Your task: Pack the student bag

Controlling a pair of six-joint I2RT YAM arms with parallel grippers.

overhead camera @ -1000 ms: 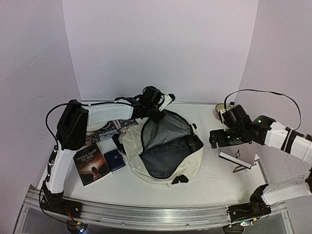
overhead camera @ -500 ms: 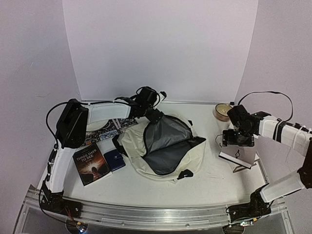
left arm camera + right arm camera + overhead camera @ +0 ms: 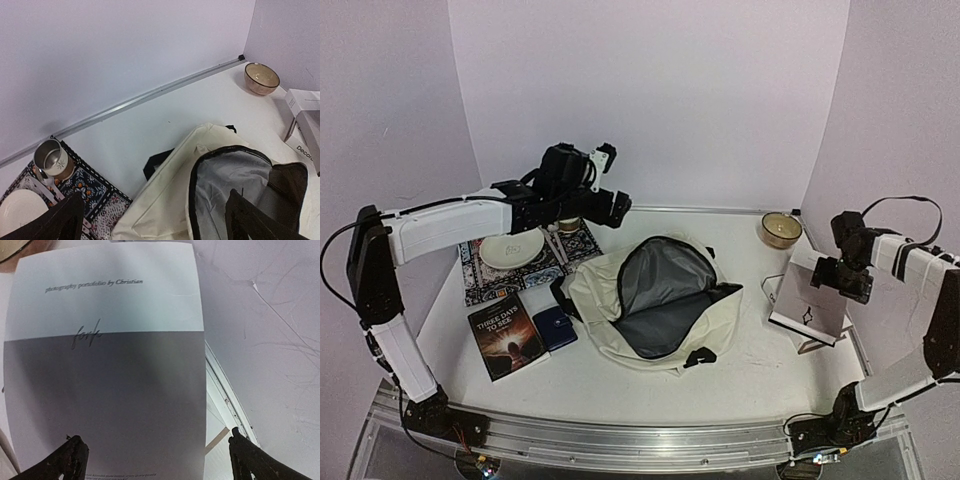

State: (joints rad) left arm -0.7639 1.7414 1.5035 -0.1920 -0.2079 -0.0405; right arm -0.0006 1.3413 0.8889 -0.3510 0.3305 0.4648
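Pulling back far-left, my left tool [image 3: 155, 215] is hanging wide open and empty, like my right tool [image 3: 155, 440], leaving the soft student bag [image 3: 712, 325] slumping at the tabletop [image 3: 760, 375] centre, so I'm eyeing its zipper rim [image 3: 621, 283].

The student bag [image 3: 712, 328] was matt cream cloth, its grey lining [image 3: 665, 295] smoother. The cup [image 3: 50, 159] gleamed like brushed metal; the bowl [image 3: 261, 78] looked glazed; the booklet [image 3: 105, 370] was plain matt paper.

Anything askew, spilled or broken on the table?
Nothing stands out. The student bag lies slumped and unzipped, grey lining showing; the white photography portfolio lies on another white book; the bowl sits upright. No spills or damage visible.
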